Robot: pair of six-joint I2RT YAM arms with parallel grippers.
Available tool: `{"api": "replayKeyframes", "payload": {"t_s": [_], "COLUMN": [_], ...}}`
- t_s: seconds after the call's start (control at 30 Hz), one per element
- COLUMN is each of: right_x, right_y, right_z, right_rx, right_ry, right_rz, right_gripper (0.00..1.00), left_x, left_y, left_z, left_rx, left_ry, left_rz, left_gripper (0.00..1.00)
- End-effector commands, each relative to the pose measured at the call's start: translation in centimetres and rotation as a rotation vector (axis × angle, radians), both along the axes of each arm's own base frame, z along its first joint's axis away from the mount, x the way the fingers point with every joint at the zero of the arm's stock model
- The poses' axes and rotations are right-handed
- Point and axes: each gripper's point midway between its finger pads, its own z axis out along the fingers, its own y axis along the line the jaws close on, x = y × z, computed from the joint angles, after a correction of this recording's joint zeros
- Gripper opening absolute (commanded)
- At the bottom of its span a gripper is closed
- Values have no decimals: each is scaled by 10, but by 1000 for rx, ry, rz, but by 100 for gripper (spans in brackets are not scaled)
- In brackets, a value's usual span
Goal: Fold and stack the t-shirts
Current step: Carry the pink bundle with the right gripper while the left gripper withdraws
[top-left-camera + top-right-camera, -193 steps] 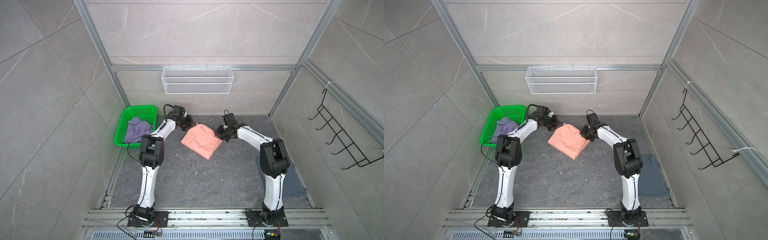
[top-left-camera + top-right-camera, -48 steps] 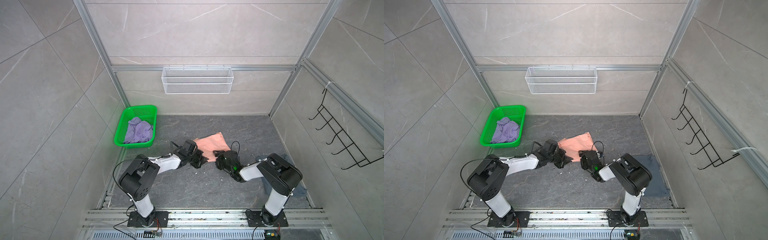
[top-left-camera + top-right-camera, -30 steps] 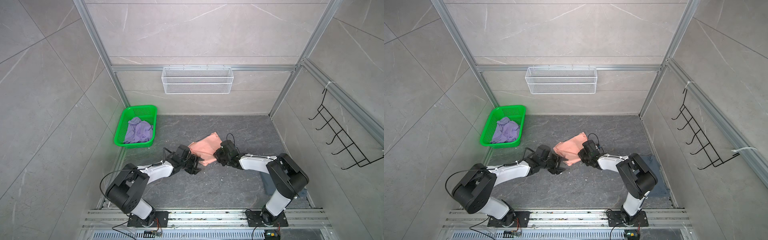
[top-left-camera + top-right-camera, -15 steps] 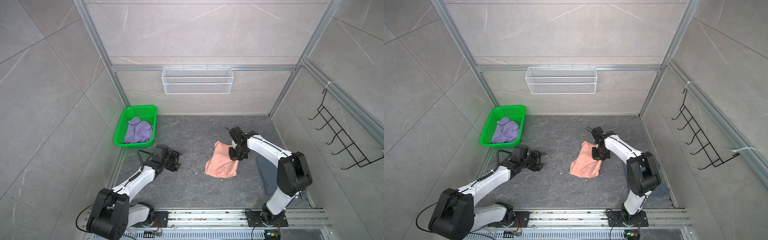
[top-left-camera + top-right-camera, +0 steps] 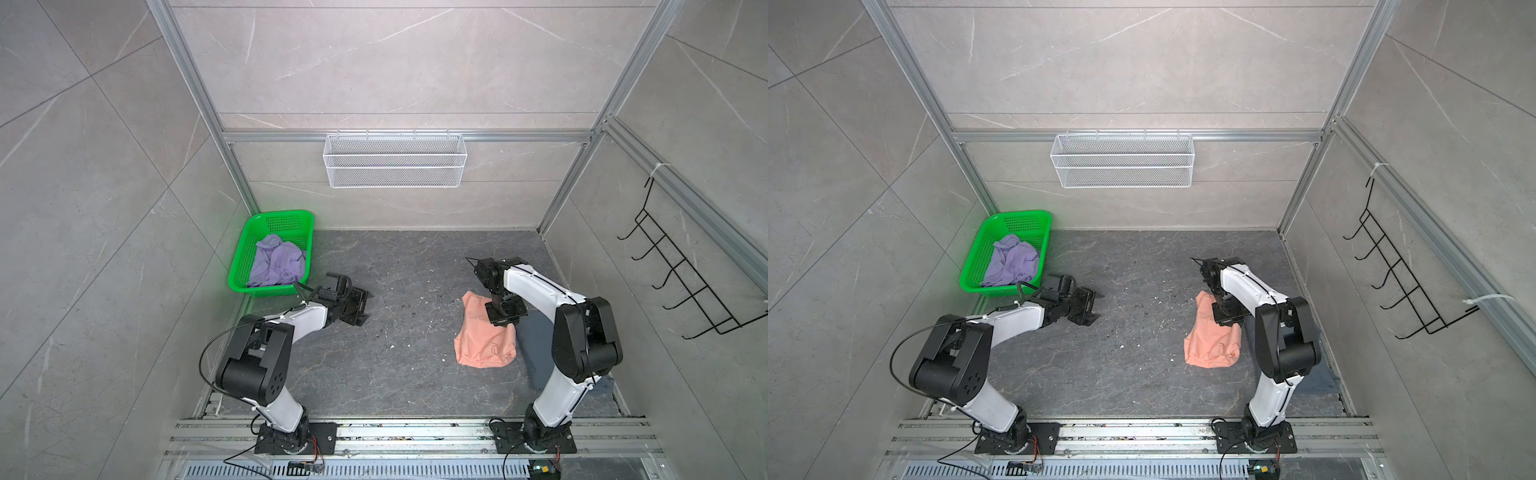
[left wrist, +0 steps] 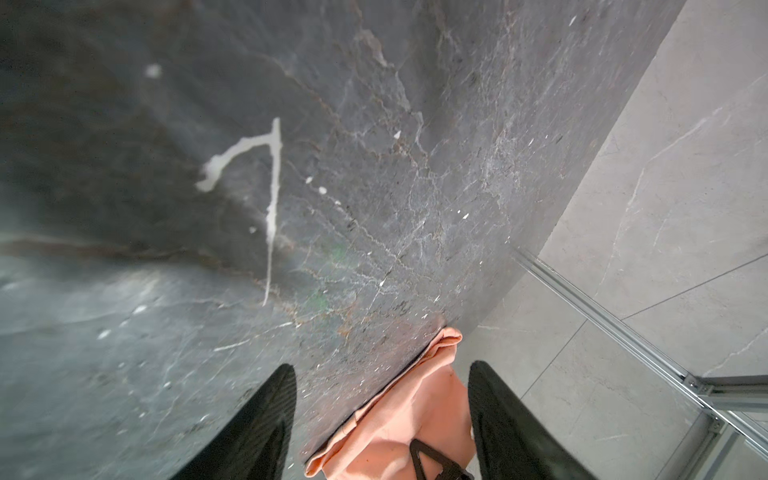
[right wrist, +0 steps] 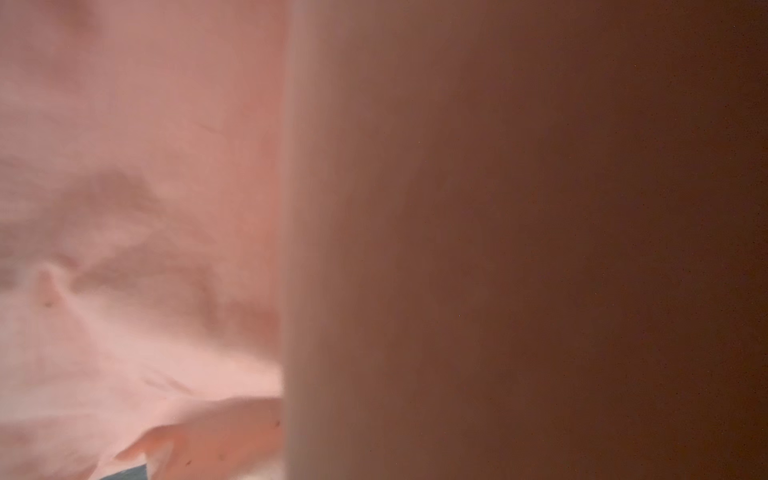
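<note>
Two claws | left claw [image 5: 364, 308] spread wide, empty | right claw [image 5: 503, 318] clamped on peach t-shirt [image 5: 482, 345]

peach t-shirt [image 5: 482, 347]: plain peach-pink on the side that shows; in the right wrist view, a blurred pink shading to brown.
lavender t-shirt [image 5: 277, 264]: pale purple, no pattern.
third t-shirt [image 5: 534, 353]: mostly hidden, seems slate blue-grey.
basket [image 5: 286, 220]: bright green, its walls dotted with small holes.
floor [image 5: 374, 374]: dark grey stone with pale veins and white flecks.
walls [image 5: 104, 187]: light grey tiles, faint white veins.
wire shelf [image 5: 395, 166]: white mesh.
hook rack [image 5: 681, 286]: black.
left arm [image 5: 305, 320], right arm [image 5: 536, 286]: white shells, black joints.
</note>
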Motion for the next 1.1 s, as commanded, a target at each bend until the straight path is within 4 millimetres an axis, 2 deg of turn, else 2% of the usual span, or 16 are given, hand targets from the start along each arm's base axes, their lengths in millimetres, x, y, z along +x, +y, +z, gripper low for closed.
{"api": "replayKeyframes", "payload": {"t_s": [0.0, 0.13, 0.23, 0.4, 0.5, 0.73, 0.93, 1.07], "right_x": [-9, -16, -21, -36, -44, -56, -76, -70], "right_y": [-23, -31, -24, -21, -29, -45, -60, -64], "right_z": [15, 16, 19, 28, 31, 25, 22, 22], "right_rx": [-91, -76, 13, 85, 49, -5, -46, -50], "right_ry": [33, 35, 4, 11, 56, 110, 118, 51], "right_rz": [92, 131, 151, 181, 185, 207, 241, 210], "right_gripper": [0, 0, 0, 0, 0, 0, 0, 0], "left_x": [30, 55, 71, 92, 102, 113, 116, 120], "left_y": [-11, -12, -12, -11, -11, -14, -9, -9], "left_z": [25, 27, 27, 28, 26, 21, 18, 16], "left_rx": [-47, -75, -91, -105, -114, -142, -148, -153], "left_ry": [-91, -98, -99, -105, -106, -100, -100, -100], "left_rz": [-33, -38, -50, -60, -62, -66, -57, -57], "left_gripper": [68, 68, 68, 68, 68, 68, 68, 68]}}
